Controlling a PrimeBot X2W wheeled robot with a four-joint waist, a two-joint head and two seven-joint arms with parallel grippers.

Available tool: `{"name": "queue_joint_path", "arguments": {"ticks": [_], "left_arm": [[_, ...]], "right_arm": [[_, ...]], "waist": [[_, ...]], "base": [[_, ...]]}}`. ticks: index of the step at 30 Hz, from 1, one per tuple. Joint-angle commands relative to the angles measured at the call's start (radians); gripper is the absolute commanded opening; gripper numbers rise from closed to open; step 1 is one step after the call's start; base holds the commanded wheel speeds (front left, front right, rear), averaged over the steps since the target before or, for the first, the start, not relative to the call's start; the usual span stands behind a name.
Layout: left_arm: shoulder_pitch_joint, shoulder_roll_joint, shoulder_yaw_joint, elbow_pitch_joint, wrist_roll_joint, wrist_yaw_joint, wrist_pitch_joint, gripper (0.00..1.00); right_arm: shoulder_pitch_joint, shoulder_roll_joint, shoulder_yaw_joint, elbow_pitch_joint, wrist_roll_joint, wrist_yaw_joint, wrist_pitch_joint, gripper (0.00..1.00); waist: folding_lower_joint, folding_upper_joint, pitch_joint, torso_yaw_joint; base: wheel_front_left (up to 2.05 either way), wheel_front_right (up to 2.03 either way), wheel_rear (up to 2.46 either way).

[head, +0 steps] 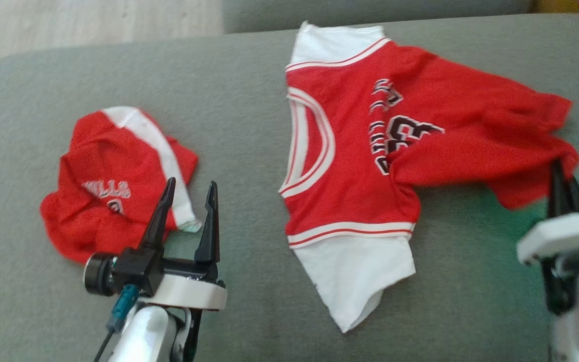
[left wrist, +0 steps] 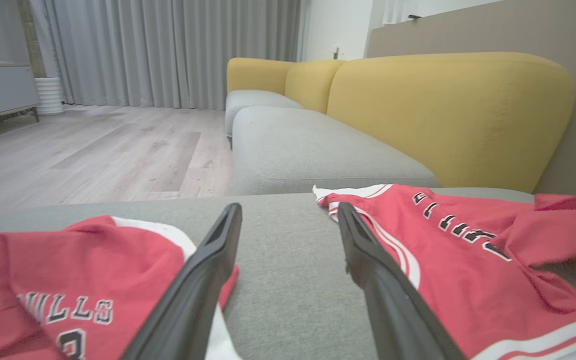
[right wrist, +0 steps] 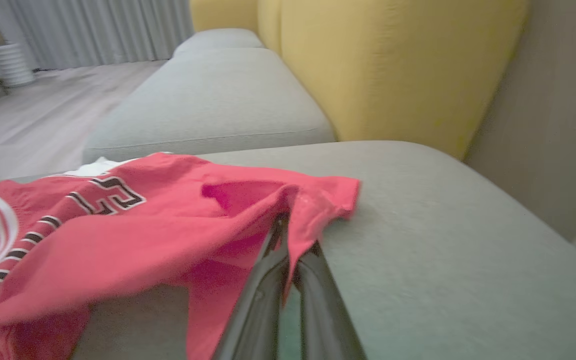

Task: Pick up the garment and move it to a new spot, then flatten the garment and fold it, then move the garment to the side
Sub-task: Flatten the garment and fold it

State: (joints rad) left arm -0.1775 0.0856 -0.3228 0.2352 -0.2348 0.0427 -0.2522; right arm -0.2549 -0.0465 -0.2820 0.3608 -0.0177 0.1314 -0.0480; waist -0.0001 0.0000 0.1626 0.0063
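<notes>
A red jersey with white sleeves and black lettering lies spread on the grey cushion, neck to the left. Its hem at the right is bunched and lifted, and my right gripper is shut on that red hem. The jersey's lettered chest shows in the right wrist view. My left gripper is open over bare cushion, between the jersey and a crumpled pair of red shorts. Its fingers hold nothing.
The red shorts with a white stripe lie at the left of the cushion. Beyond are another grey seat, a yellow backrest and wooden floor. The cushion's right end is bare.
</notes>
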Motion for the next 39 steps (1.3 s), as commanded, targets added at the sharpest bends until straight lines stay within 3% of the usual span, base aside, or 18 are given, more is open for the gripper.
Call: {"name": "queue_joint_path", "arguments": {"ticks": [1, 7, 12, 13, 14, 19, 26, 30, 39], "left_arm": [[-0.017, 0.000, 0.040, -0.033, 0.014, -0.001, -0.009, 1.00], [-0.003, -0.015, 0.049, -0.028, 0.020, -0.012, -0.009, 1.00], [-0.007, -0.024, 0.051, -0.027, 0.025, -0.018, -0.009, 1.00], [-0.009, -0.025, 0.052, -0.026, 0.026, -0.019, -0.010, 1.00], [-0.011, -0.027, 0.052, -0.025, 0.027, -0.020, -0.010, 1.00], [-0.015, -0.030, 0.052, -0.022, 0.033, -0.026, -0.010, 1.00], [-0.041, -0.033, 0.048, -0.014, 0.047, -0.041, -0.010, 1.00], [-0.061, -0.033, 0.042, -0.005, 0.052, -0.049, -0.010, 1.00], [-0.196, -0.006, 0.024, 0.042, 0.063, -0.104, 0.013, 1.00]], "right_arm": [[-0.002, -0.004, 0.015, -0.062, -0.003, -0.001, 0.011, 0.00], [0.153, -0.004, -0.079, -0.267, 0.002, -0.001, 0.137, 0.00], [0.223, -0.004, -0.181, -0.353, 0.009, -0.001, 0.223, 0.00], [0.228, -0.004, -0.200, -0.362, 0.009, -0.001, 0.231, 0.23], [0.228, -0.004, -0.216, -0.365, 0.015, -0.001, 0.239, 1.00], [0.197, -0.004, -0.213, -0.381, 0.033, -0.001, 0.201, 1.00], [0.163, -0.004, -0.006, -0.454, 0.155, -0.001, -0.004, 1.00], [0.194, -0.004, 0.096, -0.437, 0.213, -0.001, -0.084, 1.00], [0.163, -0.004, 0.183, -0.387, 0.263, -0.001, -0.158, 1.00]], "waist": [[0.0001, 0.0000, -0.030, -0.041], [0.0001, 0.0000, -0.054, -0.096], [0.0001, 0.0000, -0.053, -0.114], [0.0001, 0.0000, -0.053, -0.116], [0.0001, 0.0000, -0.054, -0.117], [0.0001, 0.0000, -0.055, -0.124], [0.0001, 0.0000, -0.042, -0.116], [0.0001, 0.0000, -0.021, -0.112], [0.0001, 0.0000, 0.056, -0.162]], "base": [[0.00, 0.00, 0.00], [0.00, 0.00, 0.00], [0.00, 0.00, 0.00], [0.00, 0.00, 0.00], [0.00, 0.00, 0.00], [0.00, 0.00, 0.00], [0.00, 0.00, 0.00], [0.00, 0.00, 0.00], [0.00, 0.00, 0.00]]}}
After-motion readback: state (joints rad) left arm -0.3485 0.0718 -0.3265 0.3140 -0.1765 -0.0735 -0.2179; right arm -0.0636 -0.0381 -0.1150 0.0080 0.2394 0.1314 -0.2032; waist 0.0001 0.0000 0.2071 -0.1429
